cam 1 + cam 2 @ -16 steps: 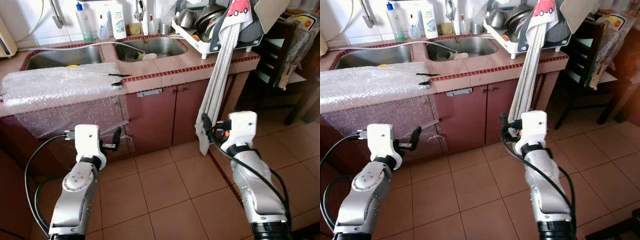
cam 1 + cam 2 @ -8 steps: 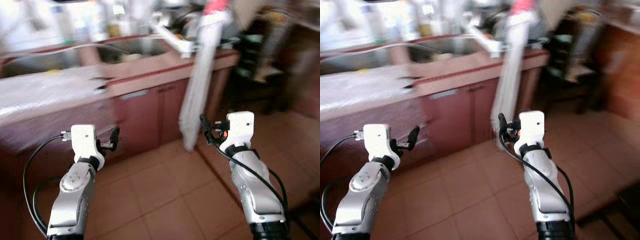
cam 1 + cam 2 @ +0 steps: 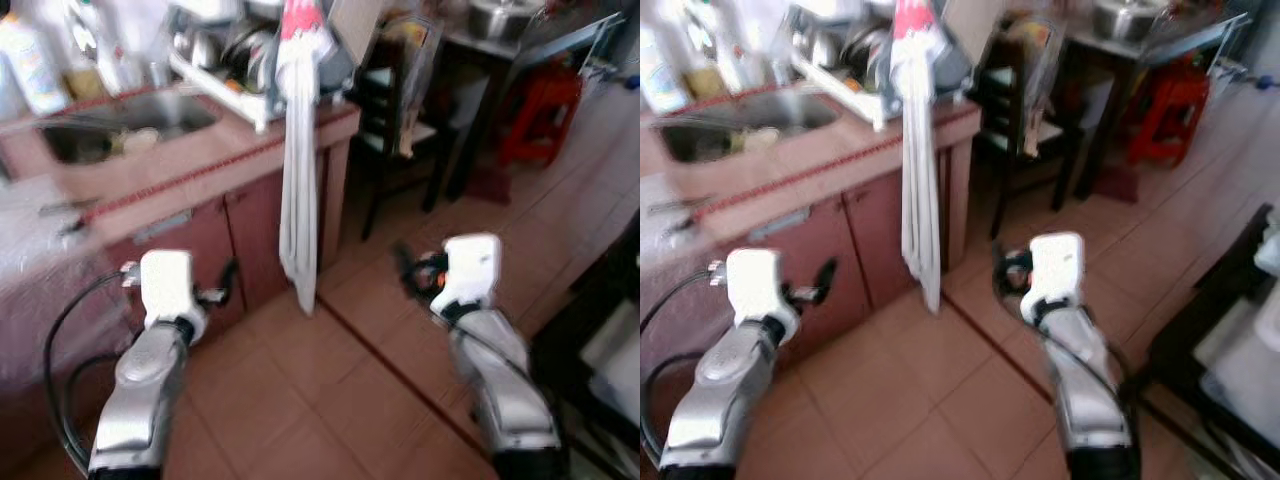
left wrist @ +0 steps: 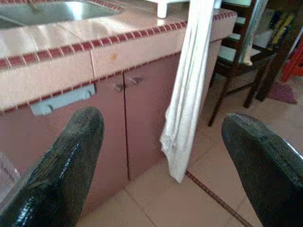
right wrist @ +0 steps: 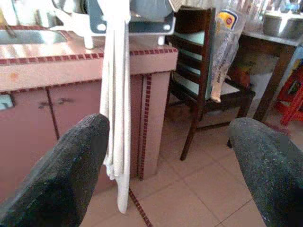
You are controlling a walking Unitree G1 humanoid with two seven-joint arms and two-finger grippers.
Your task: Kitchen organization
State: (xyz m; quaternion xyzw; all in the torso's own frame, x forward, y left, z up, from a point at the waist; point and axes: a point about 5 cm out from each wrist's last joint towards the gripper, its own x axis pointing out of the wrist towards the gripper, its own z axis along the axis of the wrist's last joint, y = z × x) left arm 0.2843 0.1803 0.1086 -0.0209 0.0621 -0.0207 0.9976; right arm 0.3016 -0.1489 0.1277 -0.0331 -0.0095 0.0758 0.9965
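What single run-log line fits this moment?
left gripper: open, empty | right gripper: open, empty | towel: hanging off counter | chair: beside counter

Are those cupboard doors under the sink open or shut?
Shut: both cupboard doors sit flush under the counter, with no gap showing.

The pink tiled surface (image 3: 215, 150) before me is edged with a line of dark red tiles and has a steel sink (image 3: 120, 118) sunk into it. A white dish rack (image 3: 235, 75) stands on its far corner, and a long white cloth (image 3: 298, 200) hangs from there past the edge, down toward the terracotta floor (image 3: 330, 390). Bottles (image 3: 30, 70) stand behind the sink, too blurred to say more. Something dark and thin (image 3: 60, 207), perhaps utensils, lies near the front edge.
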